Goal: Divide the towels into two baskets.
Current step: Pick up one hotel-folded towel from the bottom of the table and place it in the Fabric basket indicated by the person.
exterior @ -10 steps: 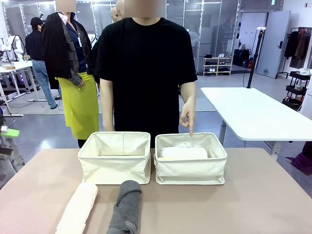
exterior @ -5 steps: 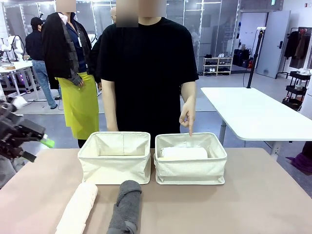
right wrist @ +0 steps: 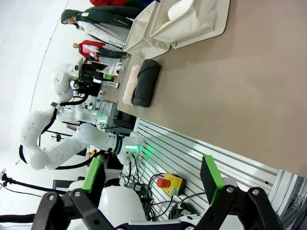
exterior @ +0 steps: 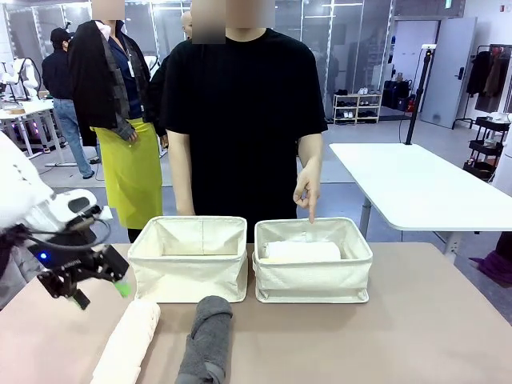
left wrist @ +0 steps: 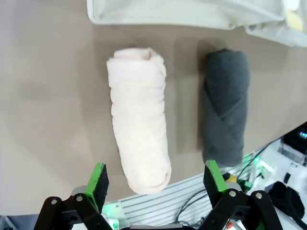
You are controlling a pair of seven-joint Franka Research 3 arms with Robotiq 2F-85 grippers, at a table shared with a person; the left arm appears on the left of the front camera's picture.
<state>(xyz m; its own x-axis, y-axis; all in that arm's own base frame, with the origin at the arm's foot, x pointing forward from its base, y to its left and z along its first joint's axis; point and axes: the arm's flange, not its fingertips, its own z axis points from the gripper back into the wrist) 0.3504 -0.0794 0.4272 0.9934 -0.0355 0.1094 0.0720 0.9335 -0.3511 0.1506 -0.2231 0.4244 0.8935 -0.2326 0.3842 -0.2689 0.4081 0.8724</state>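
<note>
A pale pink towel (exterior: 128,340) and a dark grey towel (exterior: 206,340) lie rolled side by side at the table's near edge. Behind them stand two cream baskets. The left basket (exterior: 190,268) looks empty, and the right basket (exterior: 314,280) holds a white towel (exterior: 302,251). My left gripper (exterior: 101,294) hovers open just above and left of the pink towel's far end. From the left wrist, the pink towel (left wrist: 139,124) lies between the spread fingers of my left gripper (left wrist: 156,179), with the grey towel (left wrist: 224,108) beside it. My right gripper (right wrist: 152,175) is open and holds nothing, off the table's edge.
A person in a black shirt stands behind the baskets, one finger (exterior: 311,210) pointing down into the right basket. The table (exterior: 432,320) is bare tan to the right. Other people and a white table (exterior: 416,188) are farther back.
My left arm has swung in from the left edge and come down over the table toward the pink towel. The towels, the baskets and the pointing hand have stayed put.
</note>
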